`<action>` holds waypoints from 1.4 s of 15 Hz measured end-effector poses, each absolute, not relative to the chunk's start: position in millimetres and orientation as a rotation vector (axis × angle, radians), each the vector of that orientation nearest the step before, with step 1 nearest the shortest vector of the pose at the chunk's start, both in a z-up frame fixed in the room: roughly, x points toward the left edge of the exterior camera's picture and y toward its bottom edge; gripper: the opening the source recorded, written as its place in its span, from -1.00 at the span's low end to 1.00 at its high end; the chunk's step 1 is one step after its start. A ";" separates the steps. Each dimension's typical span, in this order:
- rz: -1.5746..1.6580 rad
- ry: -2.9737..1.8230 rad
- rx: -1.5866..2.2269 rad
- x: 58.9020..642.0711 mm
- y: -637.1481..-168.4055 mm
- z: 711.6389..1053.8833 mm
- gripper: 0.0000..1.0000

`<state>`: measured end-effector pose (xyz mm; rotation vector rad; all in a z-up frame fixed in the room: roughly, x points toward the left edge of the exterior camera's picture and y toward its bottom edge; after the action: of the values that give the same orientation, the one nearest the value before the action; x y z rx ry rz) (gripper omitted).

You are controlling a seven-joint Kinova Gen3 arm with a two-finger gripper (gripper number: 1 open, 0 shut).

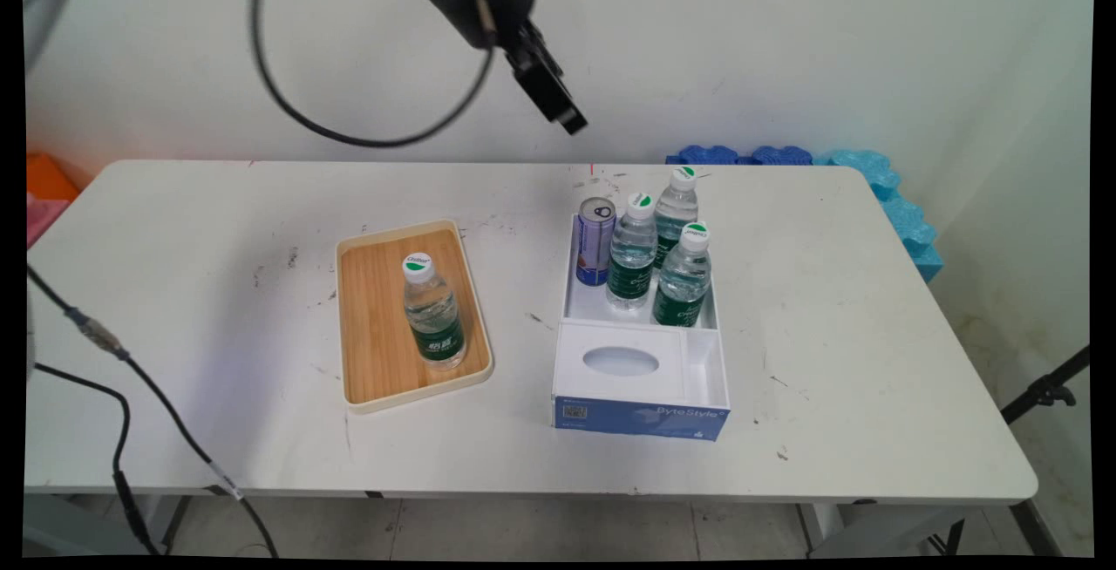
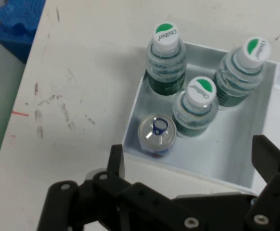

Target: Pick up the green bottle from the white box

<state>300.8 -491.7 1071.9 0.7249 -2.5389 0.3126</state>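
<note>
The gripper (image 1: 571,124) hangs high above the white box's (image 1: 641,396) far compartment, fingers (image 2: 267,156) apart and empty. Below stand a can (image 2: 155,135) and three water bottles (image 2: 195,107).

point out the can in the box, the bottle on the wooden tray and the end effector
blue aluminium drink can (image 2: 155,133): hand view, on its silver top.
clear plastic water bottle on the wooden tray (image 1: 432,313): main view, on its body.
black two-finger end effector (image 1: 571,123): main view, at its fingertips.
</note>
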 end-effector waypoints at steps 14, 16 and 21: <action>0.211 -2.578 0.694 243.8 -527.3 971.2 1.00; 0.200 -2.582 0.687 237.7 -529.2 957.8 1.00; 0.196 -2.576 0.663 227.3 -532.9 937.8 1.00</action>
<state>227.3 -532.9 937.8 0.6632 -2.5758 0.1963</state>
